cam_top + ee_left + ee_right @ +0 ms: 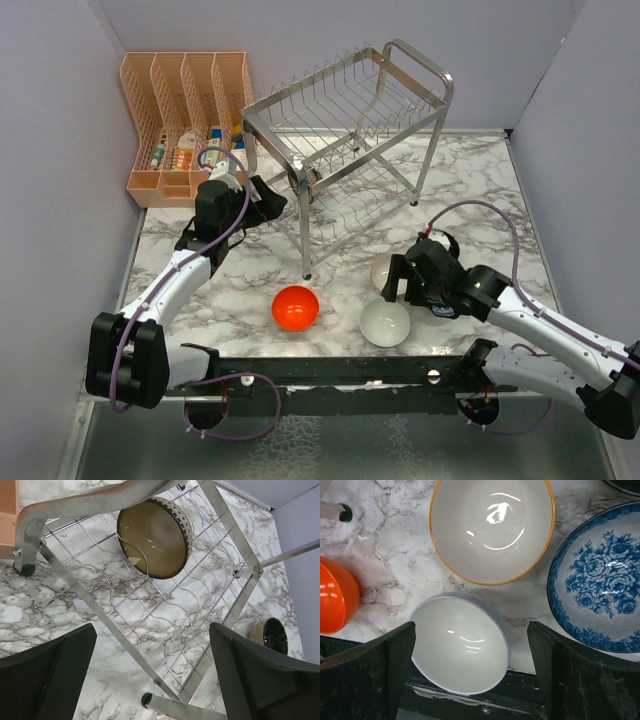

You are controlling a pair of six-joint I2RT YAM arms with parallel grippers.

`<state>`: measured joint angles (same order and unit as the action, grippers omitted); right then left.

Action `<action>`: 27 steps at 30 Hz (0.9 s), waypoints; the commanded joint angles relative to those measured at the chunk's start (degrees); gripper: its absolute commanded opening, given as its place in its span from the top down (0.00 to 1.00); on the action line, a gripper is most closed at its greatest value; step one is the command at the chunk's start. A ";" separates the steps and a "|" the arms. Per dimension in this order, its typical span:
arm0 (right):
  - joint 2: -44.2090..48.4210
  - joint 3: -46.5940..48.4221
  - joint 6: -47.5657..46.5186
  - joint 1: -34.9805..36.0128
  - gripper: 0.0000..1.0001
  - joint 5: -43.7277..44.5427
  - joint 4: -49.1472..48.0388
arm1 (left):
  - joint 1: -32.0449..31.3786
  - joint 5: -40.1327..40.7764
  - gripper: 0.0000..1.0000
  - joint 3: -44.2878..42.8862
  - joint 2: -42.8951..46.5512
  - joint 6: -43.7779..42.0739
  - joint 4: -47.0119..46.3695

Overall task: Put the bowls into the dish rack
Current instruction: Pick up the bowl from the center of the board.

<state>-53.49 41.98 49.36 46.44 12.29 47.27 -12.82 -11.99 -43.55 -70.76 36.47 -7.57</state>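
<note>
low in the dish rack (85, 502), a brown bowl (155, 537) was propped on its edge among the wires, and the left gripper (152, 630) hung just in front of it, claw spread wide, nothing between the fingers. over on the marble table (375, 555) by the right arm, the right gripper (471, 627) hovered with its claw spread as well, empty, straight above the white bowl (460, 652). just beyond that sat an orange-rimmed bowl (492, 527), with the blue-patterned bowl (597, 580) on one side and the red-orange bowl (335, 602) on the other, all four on the marble and none of them racked yet. we took these for glazed ceramic: stiff, a touch weighty for their size, slick under the pads, and liable to chip if knocked against the steel. the sound hold, we judged, was over the rim, one finger inside the wall and one outside, since each bowl looked too broad to pinch whole. the white one sat close to the table's near edge, so we reckoned a clumsy nudge could tip it off
</note>
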 commanded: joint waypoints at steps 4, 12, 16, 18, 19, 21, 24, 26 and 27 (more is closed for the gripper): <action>-9.04 10.26 -4.19 -10.59 0.07 3.01 0.62 | -0.10 -0.72 0.01 -1.78 1.46 -0.59 2.53; -10.04 8.26 -9.24 -28.17 0.14 -2.38 -7.34 | -0.18 -2.64 0.01 -3.55 1.68 -2.70 7.05; -10.50 8.45 -9.57 -31.39 0.15 0.07 -5.79 | -0.48 -3.21 0.01 -2.34 2.15 -2.72 7.30; -9.96 7.55 -9.38 -32.94 0.18 0.95 -5.66 | -0.66 -3.56 0.02 -1.89 2.44 -2.76 7.33; -9.58 6.82 -9.37 -33.86 0.21 0.74 -5.99 | -0.75 -3.72 0.02 -1.74 2.59 -2.90 7.49; -9.03 5.50 -9.54 -35.81 0.25 -0.10 -7.11 | -0.89 -3.74 0.03 -1.73 2.77 -3.27 7.75; -9.08 4.67 -10.43 -39.17 0.29 -0.96 -8.09 | -1.06 -3.91 0.03 -1.82 2.99 -3.42 8.00; -9.07 3.76 -11.04 -41.51 0.32 -2.04 -9.26 | -1.14 -4.00 0.04 -1.76 3.01 -3.51 8.07; -9.20 3.31 -11.24 -42.51 0.34 -2.66 -9.93 | -1.15 -4.01 0.04 -1.68 3.01 -3.51 8.09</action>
<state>-63.48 46.81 39.81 7.40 11.46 41.21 -13.65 -14.48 -45.60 -69.21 33.87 -0.30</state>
